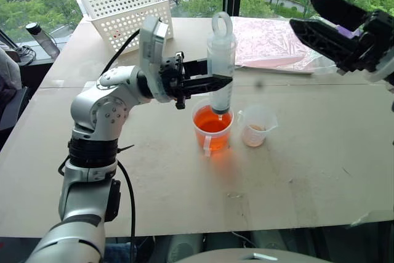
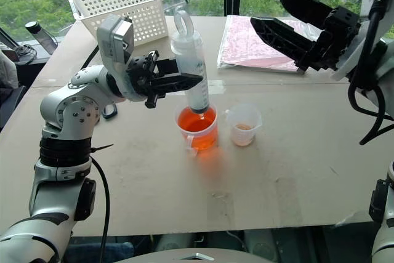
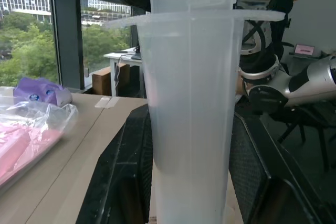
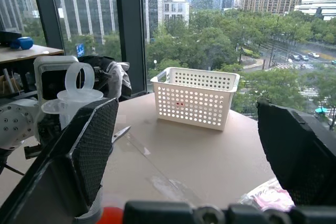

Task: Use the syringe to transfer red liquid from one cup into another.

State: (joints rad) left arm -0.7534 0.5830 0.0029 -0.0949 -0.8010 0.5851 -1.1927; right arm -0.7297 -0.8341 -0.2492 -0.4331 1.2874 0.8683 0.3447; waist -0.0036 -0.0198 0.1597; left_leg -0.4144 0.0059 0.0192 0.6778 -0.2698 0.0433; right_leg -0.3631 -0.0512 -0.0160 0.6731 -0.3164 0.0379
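My left gripper (image 1: 223, 82) is shut on the barrel of the clear syringe (image 1: 221, 53) and holds it upright. The syringe's short tip hangs over the larger orange-red cup (image 1: 212, 137), above the red liquid (image 1: 211, 124). Its ring-topped plunger (image 1: 221, 24) sits low, and the barrel looks clear. In the left wrist view the syringe (image 3: 191, 103) stands between the black fingers (image 3: 123, 182). The smaller clear cup (image 1: 256, 126), faintly orange at its base, stands just right of the larger one. My right gripper (image 2: 267, 9) hangs open and raised at the right, apart from the syringe and holding nothing.
A white perforated basket (image 1: 126, 7) stands at the table's back left. A pink packet in a plastic bag (image 1: 271, 41) lies at the back right. A dark bottle (image 1: 42, 38) stands off the left edge. The table's front edge (image 1: 246, 229) runs well in front of the cups.
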